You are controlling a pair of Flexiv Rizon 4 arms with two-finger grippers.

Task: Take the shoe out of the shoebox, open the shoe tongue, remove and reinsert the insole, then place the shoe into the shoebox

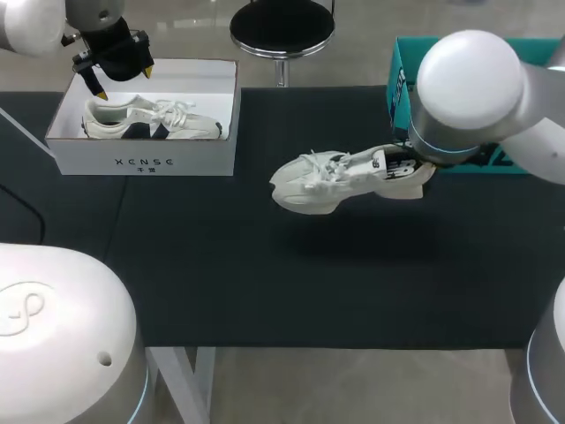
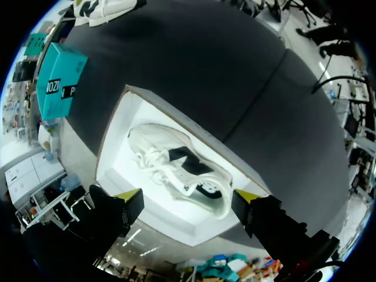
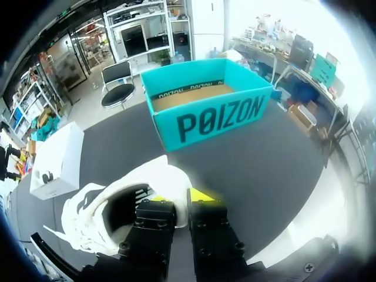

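A white sneaker [image 1: 331,181] hangs a little above the black table, right of centre, toe pointing left. My right gripper [image 1: 402,164] is shut on its heel collar; in the right wrist view one finger is inside the white sneaker [image 3: 111,205] and one outside the heel, gripper [image 3: 176,201]. An open teal shoebox [image 1: 404,62] stands behind it at the back right, teal shoebox [image 3: 205,108] ahead of the fingers. My left gripper [image 1: 124,81] is open above the far left corner of a white shoebox [image 1: 146,162].
A white and dark sneaker [image 1: 150,119] lies inside the white box; in the left wrist view this sneaker [image 2: 176,167] is below and between the open left gripper [image 2: 189,197]. The white box [image 3: 56,158] is a short way beyond the held shoe's toe.
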